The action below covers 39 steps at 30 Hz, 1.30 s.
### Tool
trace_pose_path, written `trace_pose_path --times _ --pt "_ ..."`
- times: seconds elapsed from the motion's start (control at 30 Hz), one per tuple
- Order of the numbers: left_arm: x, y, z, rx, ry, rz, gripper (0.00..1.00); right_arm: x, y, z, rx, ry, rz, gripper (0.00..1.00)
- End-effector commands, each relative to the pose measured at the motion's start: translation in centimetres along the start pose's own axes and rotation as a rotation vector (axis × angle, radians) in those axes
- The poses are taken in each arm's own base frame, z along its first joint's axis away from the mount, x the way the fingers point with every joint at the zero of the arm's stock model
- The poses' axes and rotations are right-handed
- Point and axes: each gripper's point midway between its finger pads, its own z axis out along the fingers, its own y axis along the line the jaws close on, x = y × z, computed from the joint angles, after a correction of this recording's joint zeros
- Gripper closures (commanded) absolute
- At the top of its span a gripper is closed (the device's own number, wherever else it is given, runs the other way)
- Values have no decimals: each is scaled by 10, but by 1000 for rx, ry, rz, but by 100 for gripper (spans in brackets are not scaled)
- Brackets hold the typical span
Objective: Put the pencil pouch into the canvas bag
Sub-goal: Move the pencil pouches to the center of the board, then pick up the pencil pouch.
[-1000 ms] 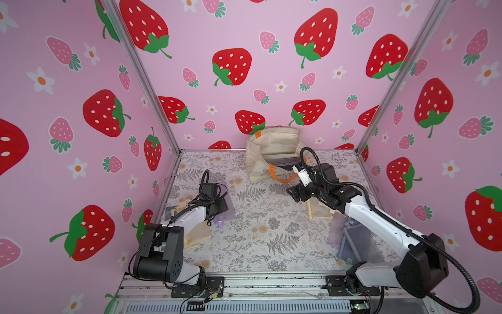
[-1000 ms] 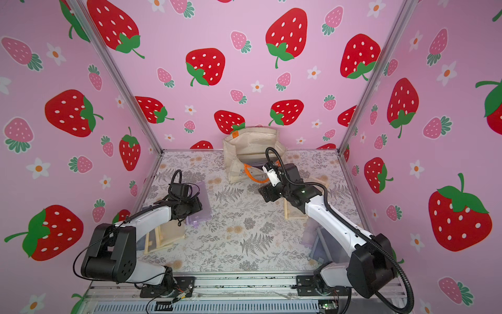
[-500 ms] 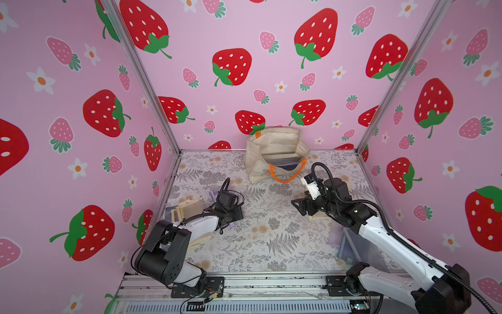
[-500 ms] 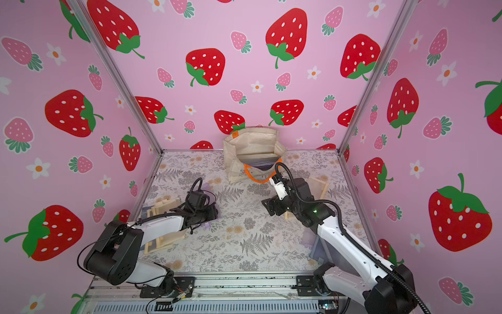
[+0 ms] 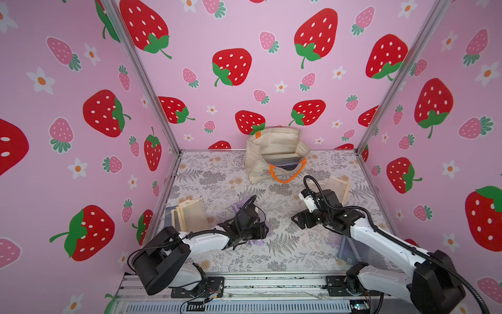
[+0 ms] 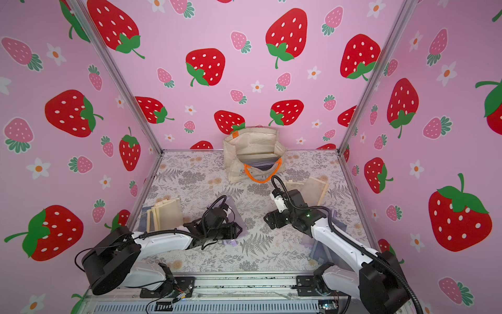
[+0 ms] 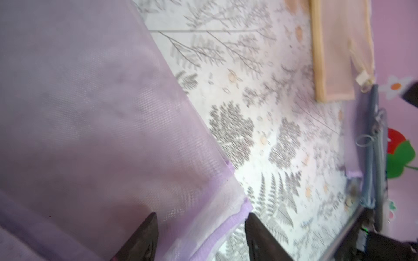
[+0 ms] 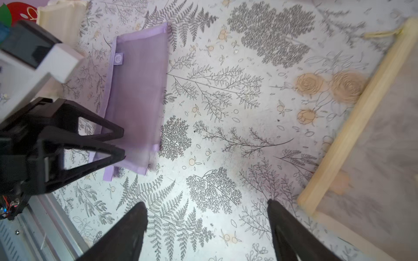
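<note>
The pencil pouch (image 5: 267, 227) (image 6: 245, 231) is a flat purple mesh pouch lying on the floral table, left of the middle. My left gripper (image 5: 262, 231) (image 6: 239, 231) stands open low over its end. In the left wrist view the pencil pouch (image 7: 90, 113) has its corner between the spread fingers of my left gripper (image 7: 201, 214). The right wrist view shows the pencil pouch (image 8: 138, 97) and my left gripper (image 8: 124, 143). The canvas bag (image 5: 274, 144) (image 6: 252, 144) stands open at the back wall. My right gripper (image 5: 298, 220) (image 6: 271, 220) (image 8: 205, 202) hangs open and empty over bare table.
A stack of beige pouches (image 5: 190, 217) (image 6: 165, 214) lies at the left wall. Another beige pouch (image 5: 338, 187) (image 8: 373, 146) lies behind the right arm. Blue-grey pouches (image 5: 350, 247) (image 7: 375, 146) lie at the front right. Pink walls close in three sides.
My left gripper has moved right and toward the front, over the purple pouch. My right gripper has drawn back from the bag's mouth to the middle of the table.
</note>
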Motion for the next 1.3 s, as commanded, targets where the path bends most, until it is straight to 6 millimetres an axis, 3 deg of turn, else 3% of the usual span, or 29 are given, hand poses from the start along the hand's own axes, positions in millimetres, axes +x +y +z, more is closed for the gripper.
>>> trace_pose_path --times 0.0,0.07,0.2,0.37,0.5,0.77,1.27 --pt "-19 -9 -40 -17 -92 73 32 -5 12 13 -80 6 49 18" --pt "-33 8 -60 -103 -140 94 32 -9 13 23 -100 18 62 18" --pt "-43 54 -73 -164 -197 -21 34 -20 17 43 -111 42 54 19" --pt "-52 83 -72 -200 -249 -92 43 -27 25 74 -132 62 56 21" --pt "-53 95 -56 -228 -204 -96 49 -23 31 95 -157 74 81 23" --pt "-48 95 -20 -155 -156 -137 61 -17 46 121 -209 97 88 30" --pt "-48 80 -6 -96 -132 -128 72 -15 76 138 -301 125 44 48"
